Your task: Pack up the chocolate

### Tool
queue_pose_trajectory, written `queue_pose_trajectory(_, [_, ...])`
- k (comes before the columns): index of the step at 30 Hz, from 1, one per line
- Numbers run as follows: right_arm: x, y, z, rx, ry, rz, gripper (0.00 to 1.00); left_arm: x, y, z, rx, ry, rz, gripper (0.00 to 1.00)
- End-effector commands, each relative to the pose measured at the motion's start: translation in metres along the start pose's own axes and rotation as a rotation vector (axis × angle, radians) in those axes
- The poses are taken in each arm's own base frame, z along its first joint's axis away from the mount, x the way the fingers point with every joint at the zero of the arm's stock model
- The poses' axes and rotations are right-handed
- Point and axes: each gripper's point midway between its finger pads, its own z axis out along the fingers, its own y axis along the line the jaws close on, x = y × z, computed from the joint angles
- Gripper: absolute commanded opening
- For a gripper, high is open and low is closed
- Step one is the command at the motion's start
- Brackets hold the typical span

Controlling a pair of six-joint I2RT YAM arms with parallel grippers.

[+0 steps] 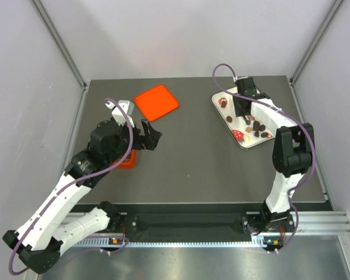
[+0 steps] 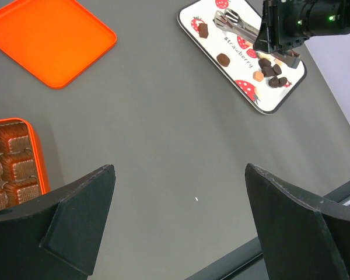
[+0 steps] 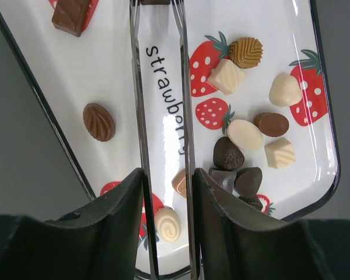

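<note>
Above a dark grey table (image 1: 192,151), the left gripper (image 2: 179,169) hangs with fingers spread wide, an orange-red plastic compartment box (image 2: 38,154) to its left. The right gripper (image 3: 168,181) is clamped on silver metal tongs (image 3: 137,87) running straight ahead over a white strawberry-print tray (image 3: 122,81). Small brown and cream chocolates (image 3: 227,154) lie scattered mostly to their right, sharing no common direction.

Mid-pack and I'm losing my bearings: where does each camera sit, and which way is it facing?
Top external: above and behind the bases, looking down on the table; left arm and right arm both show.
Left wrist: on the left arm, looking across the table toward the strawberry tray; its open jaws frame the bottom.
Right wrist: close above the tray's chocolates; its jaws flank metal tongs.
All three share the tray.
</note>
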Motion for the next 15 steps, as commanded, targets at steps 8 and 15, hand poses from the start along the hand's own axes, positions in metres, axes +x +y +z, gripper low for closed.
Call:
queue_pose_trajectory(8, [-0.0335,-0.0124,0.0051,0.008,-0.104,0.020,0.37,-0.0251,-0.0091,-0.0027,0.025,-0.063,0.011,0.98])
queue_pose_trajectory(15, [-0.0353,-0.0149,0.0075,0.008,-0.104,0.039,0.40,-0.0293,-0.0108,-0.0022,0.026,-0.067,0.014,0.98])
